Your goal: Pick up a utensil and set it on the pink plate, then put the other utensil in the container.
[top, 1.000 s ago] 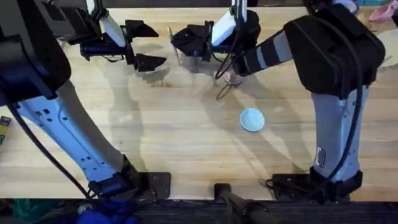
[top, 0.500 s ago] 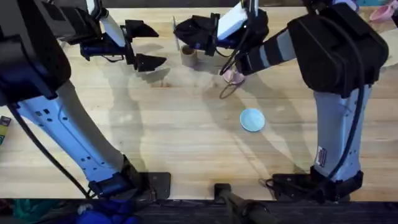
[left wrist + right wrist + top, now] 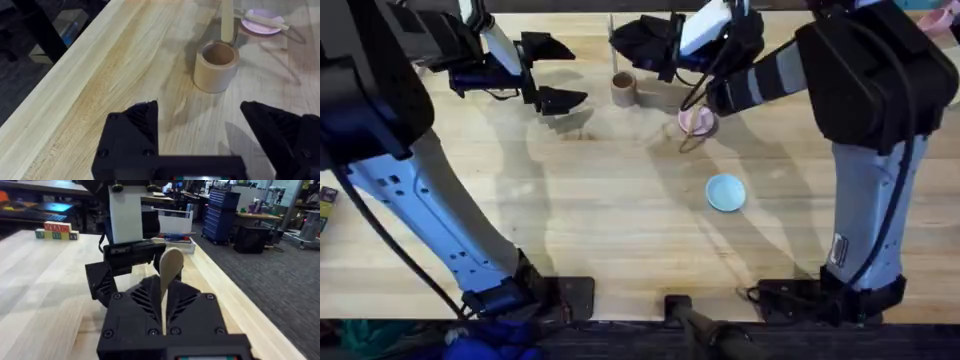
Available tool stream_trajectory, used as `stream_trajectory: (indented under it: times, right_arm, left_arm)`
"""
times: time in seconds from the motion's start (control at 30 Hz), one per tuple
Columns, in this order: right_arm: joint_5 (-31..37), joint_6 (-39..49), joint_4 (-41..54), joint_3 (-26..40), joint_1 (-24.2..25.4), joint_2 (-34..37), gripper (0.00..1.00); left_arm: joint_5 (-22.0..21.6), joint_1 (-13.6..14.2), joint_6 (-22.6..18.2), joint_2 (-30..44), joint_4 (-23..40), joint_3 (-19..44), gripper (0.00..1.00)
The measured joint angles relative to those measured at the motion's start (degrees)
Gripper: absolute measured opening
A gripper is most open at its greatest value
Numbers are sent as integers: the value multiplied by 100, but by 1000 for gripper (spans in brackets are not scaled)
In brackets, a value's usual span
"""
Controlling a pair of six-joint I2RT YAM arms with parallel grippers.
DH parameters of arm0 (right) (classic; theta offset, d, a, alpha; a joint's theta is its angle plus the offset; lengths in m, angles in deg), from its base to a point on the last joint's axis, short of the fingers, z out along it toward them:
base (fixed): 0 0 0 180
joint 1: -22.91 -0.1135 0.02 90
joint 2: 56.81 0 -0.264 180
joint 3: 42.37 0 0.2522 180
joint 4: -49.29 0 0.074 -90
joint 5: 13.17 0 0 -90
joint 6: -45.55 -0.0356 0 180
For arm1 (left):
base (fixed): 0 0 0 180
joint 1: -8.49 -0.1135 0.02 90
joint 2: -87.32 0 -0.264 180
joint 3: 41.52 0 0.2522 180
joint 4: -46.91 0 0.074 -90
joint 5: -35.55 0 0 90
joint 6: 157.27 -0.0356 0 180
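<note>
One utensil down, one to go; fork (image 3: 697,121) already lies across the pink plate (image 3: 704,126), upper centre of the overhead view, just right of the cup (image 3: 623,89); it also shows in the left wrist view, top right.

Right hand (image 3: 642,42) is clamped on the wooden spoon (image 3: 169,277); in the right wrist view the handle sits pinched between the fingers (image 3: 145,300), oval head up and away. In the overhead view it sits at the top centre, just up from the cup, not yet over the mouth as far as I can judge; a pale stick showing just behind the cup (image 3: 216,66) in the left wrist view is probably the spoon's handle end.

Left hand (image 3: 552,72) is spread wide and holding nothing, upper left of the overhead view, near the cup but apart from it.

Step in hand: drop the spoon in the cup. Suggest:
- centre the lower end over the mouth before descending; opening is narrow
- keep the spoon near upright; a tilted entry could catch the rim and tip the cup
- release only once the tip is inside
- keep clear of the plate while moving
- light blue plate (image 3: 725,192) mid-worktop is irrelevant
</note>
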Motion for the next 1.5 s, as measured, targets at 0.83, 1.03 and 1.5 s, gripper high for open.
stream_trajectory:
  times: [0.83,1.03,1.5]
  right_arm:
    - [-2,619,1517,1,46,-48,31]
    - [-1,1038,2096,-1,46,-50,31]
    - [-2,1697,2717,0,46,-50,33]
  left_arm:
    - [0,0,0,0,0,0,993]
    - [0,0,0,0,1,0,993]
    - [0,0,0,0,1,0,993]
